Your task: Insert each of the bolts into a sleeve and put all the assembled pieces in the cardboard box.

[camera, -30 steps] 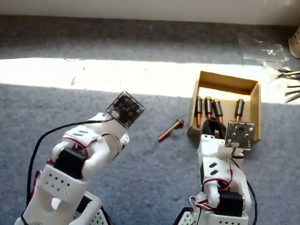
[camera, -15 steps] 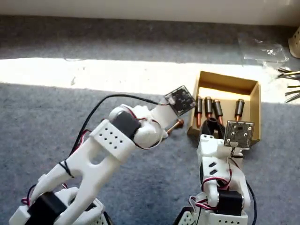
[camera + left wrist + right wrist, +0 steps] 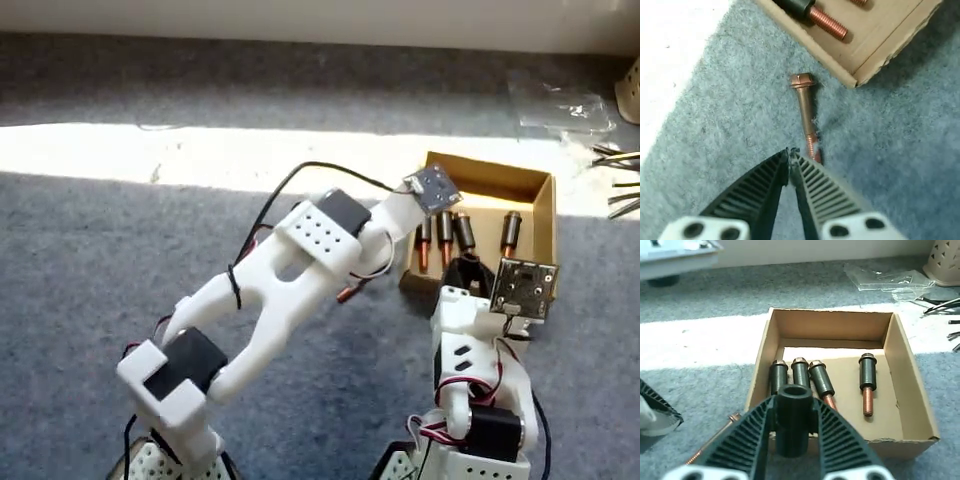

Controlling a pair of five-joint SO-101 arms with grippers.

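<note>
A copper bolt [image 3: 805,112] lies loose on the grey carpet beside a corner of the cardboard box [image 3: 875,47]. My left gripper [image 3: 790,152] is shut and empty, its tips just short of the bolt's threaded end. In the high view the left arm [image 3: 320,240] stretches to the box's left side and hides most of the bolt [image 3: 347,293]. My right gripper [image 3: 793,401] is shut on a black sleeve [image 3: 791,440], held upright just before the box [image 3: 912,390]. Several sleeved bolts [image 3: 821,380] lie inside it.
A clear plastic bag [image 3: 560,100] and metal tools [image 3: 615,160] lie at the far right, behind the box. A beige basket [image 3: 945,260] stands at the far right corner. A sunlit strip [image 3: 200,160] crosses the carpet behind the arms.
The left arm has swung from the left of the table across to the box's left side, now covering most of the loose bolt. The right arm has barely shifted.
</note>
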